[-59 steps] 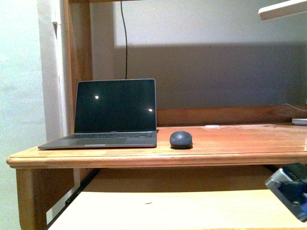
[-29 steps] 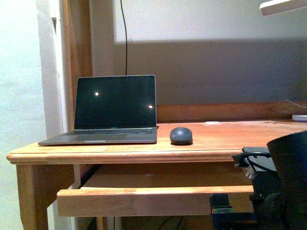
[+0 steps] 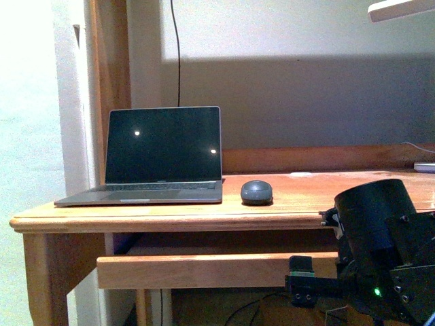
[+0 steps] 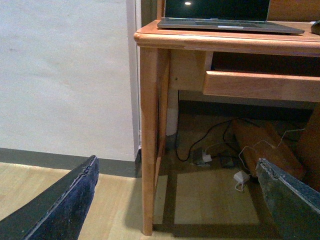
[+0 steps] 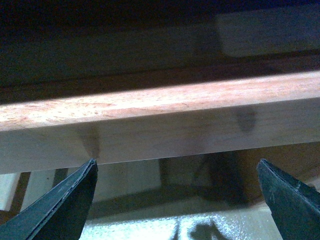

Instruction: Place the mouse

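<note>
We judge mouse point(image 3: 256, 192), just right of laptop point(image 3: 162, 159), light, slick-domed: pinch its flanks; both grippers spread, empty.

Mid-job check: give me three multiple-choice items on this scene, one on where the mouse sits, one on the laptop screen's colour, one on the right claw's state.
1. Where is the mouse?
A. On the desk, right of the laptop
B. On the keyboard
C. In the drawer

2. The laptop screen is:
A. White
B. Black
C. Blue

3. The right claw is:
A. Shut on the mouse
B. Open, empty
C. Shut on a cable

Answers: 1 A, it rests on the desktop beside the laptop. 2 B, the screen is dark with two light spots. 3 B, its fingers stand apart with nothing between.
</note>
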`<control>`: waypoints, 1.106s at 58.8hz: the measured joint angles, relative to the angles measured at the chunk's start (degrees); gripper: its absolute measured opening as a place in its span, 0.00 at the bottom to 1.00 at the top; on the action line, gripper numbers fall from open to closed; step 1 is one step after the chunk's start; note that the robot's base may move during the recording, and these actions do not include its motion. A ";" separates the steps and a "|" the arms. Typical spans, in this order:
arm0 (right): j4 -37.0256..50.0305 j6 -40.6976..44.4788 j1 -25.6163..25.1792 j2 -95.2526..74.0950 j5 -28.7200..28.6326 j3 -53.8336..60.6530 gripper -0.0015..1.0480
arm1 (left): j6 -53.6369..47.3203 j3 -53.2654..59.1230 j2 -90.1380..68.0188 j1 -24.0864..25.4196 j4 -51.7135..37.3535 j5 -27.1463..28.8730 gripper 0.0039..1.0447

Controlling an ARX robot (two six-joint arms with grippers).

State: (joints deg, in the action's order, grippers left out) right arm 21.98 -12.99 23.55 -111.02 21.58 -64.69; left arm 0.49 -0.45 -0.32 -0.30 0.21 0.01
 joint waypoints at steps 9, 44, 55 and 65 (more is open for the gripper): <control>-1.92 -1.14 0.35 -2.05 2.19 -3.56 0.93 | 0.00 0.00 0.00 0.00 0.00 0.00 0.93; -0.02 -4.17 1.22 12.50 -0.94 7.80 0.93 | 0.00 0.00 0.00 0.00 0.00 0.00 0.93; 1.05 -4.39 3.26 32.06 -1.66 20.74 0.93 | 0.00 0.00 0.00 0.00 0.00 0.00 0.93; 2.34 -6.03 3.87 51.34 1.49 31.63 0.93 | 0.00 0.00 0.00 0.00 0.00 0.00 0.93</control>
State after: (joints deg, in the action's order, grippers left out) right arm 24.32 -19.03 27.42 -59.68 23.07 -33.06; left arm 0.49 -0.45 -0.32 -0.30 0.21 0.01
